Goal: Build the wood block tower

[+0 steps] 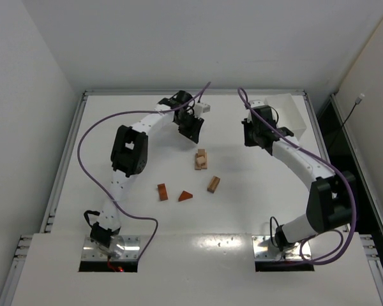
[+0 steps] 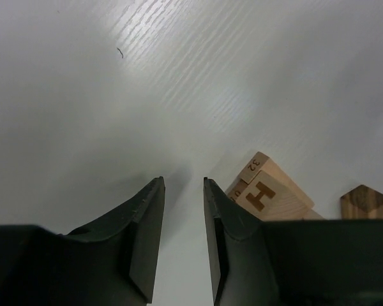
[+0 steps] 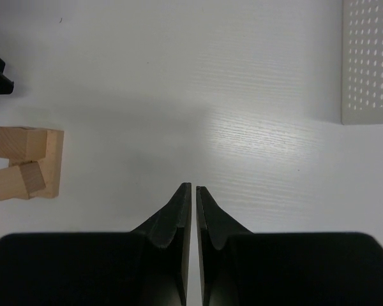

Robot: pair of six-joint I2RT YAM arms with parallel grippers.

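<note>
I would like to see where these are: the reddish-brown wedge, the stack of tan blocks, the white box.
reddish-brown wedge (image 1: pixel 186 196): top external view, middle of its upper face.
stack of tan blocks (image 1: pixel 201 159): top external view, middle of the pile.
white box (image 1: pixel 290 115): top external view, on its broad face.

Tower — a low cluster of light tan blocks at mid-worktop. Seen from the right wrist, two small cubes sit on a flat tan piece, one of them skewed. The loose blocks lie nearer, all apart — a reddish-brown brick at left, a reddish-brown wedge just right of it, and a tan brick farther right.
</note>
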